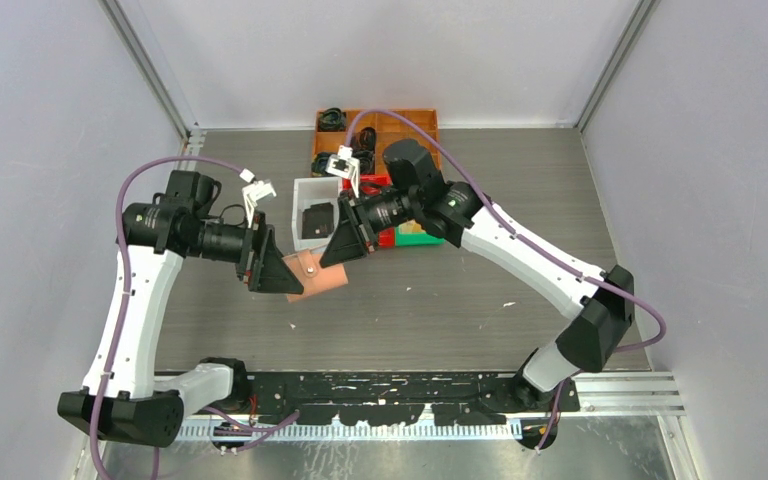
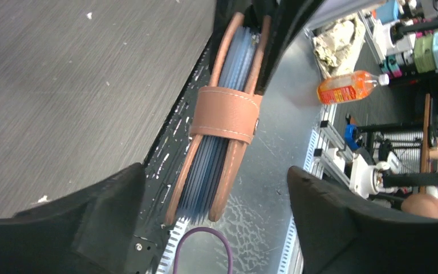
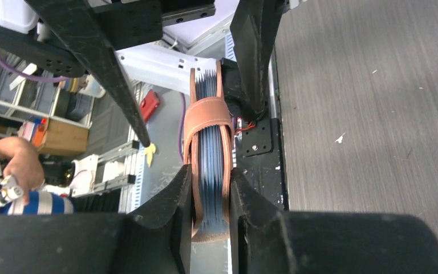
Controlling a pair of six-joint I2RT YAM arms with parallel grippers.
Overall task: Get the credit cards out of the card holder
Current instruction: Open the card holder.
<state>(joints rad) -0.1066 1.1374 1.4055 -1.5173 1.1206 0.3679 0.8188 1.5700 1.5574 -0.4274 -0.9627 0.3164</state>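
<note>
From above, the holder (image 1: 318,273) hung over the middle of the table (image 1: 480,320), between my left claw (image 1: 268,262) and right claw (image 1: 348,240). I judged this a handover: the right taking the wallet so the left could go after the cards. Behind, a white bin (image 1: 300,190) stood near the far edge.

Through my left wrist camera, the fingers (image 2: 342,222) stood released, on either side of the holder (image 2: 226,114). Its tan leather sides were smooth and stitched, the strap (image 2: 226,115) wrapped around grey-blue pleats. No card showed.

Through my right wrist camera, the fingers (image 3: 171,205) were clenched on the holder (image 3: 208,165) at its near end, edge-on, pinching both leather faces so the slots stayed reachable.
</note>
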